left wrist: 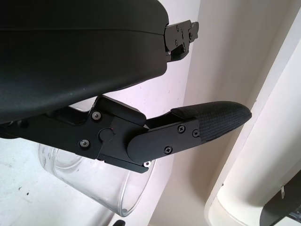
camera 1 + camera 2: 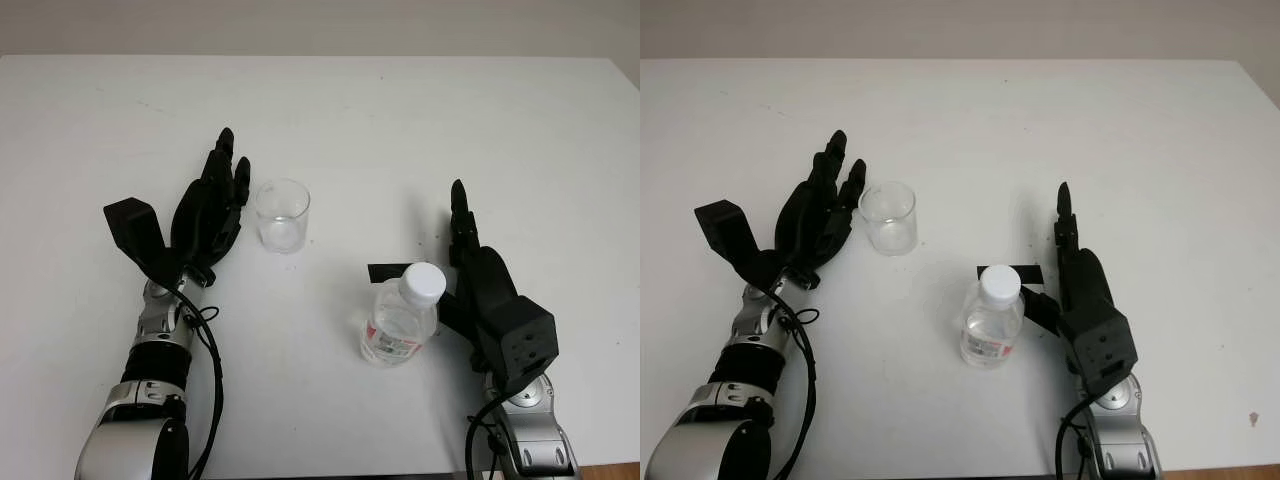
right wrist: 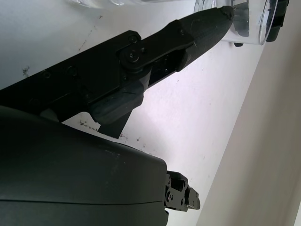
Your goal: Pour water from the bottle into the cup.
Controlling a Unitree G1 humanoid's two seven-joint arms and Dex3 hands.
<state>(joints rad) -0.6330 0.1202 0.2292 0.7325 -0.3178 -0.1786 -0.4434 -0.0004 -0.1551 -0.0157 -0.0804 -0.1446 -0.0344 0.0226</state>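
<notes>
A clear plastic water bottle (image 2: 402,320) with a white cap stands upright on the white table, near the front. A clear cup (image 2: 281,215) stands upright to its left and farther back, also visible in the left wrist view as the cup (image 1: 94,183). My left hand (image 2: 212,205) is open just left of the cup, its fingers close to the cup's side but not around it. My right hand (image 2: 478,270) is open just right of the bottle, thumb reaching toward it, not closed on it.
The white table (image 2: 420,120) stretches wide behind both objects. Its front edge lies close below the bottle and the arms. A few small dark specks mark the surface near the right hand.
</notes>
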